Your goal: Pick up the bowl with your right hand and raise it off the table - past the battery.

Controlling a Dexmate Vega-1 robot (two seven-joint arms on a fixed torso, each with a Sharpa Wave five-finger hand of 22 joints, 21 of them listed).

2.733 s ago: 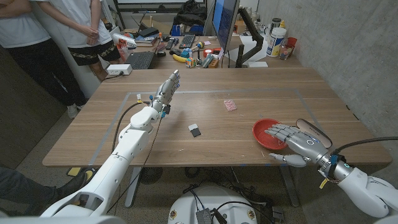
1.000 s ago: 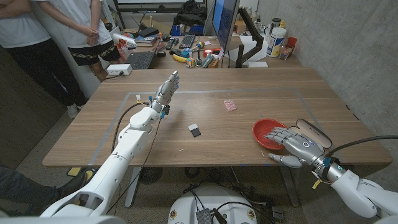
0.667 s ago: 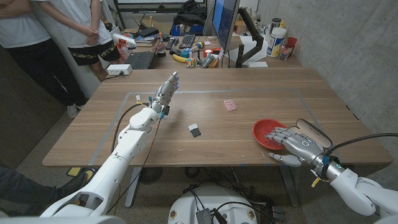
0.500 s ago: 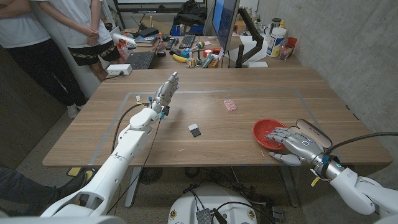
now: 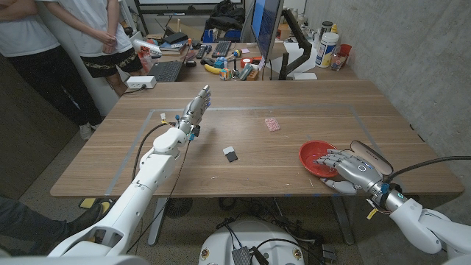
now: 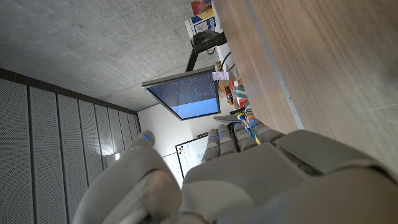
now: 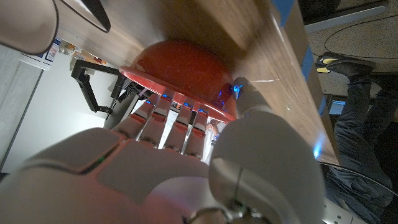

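labels: none readable | bowl (image 5: 315, 155): red, lower right of frame, on wooden table (image 5: 243, 165) near front edge | right hand (image 5: 346, 168): fingers over bowl rim, thumb outside, grasping | left hand (image 5: 197, 107): fingers straight, released, upper centre-left | battery (image 5: 230, 153): mid-table | room: concrete wall, cluttered desk behind

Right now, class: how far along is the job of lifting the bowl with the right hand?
Done: the right hand has reached the red bowl; its fingers lie over the near rim, thumb under the edge in the right wrist view. In hand: closing the grip, which I cannot confirm. Left: the bowl sits on the table, not yet raised. The left hand waits open.
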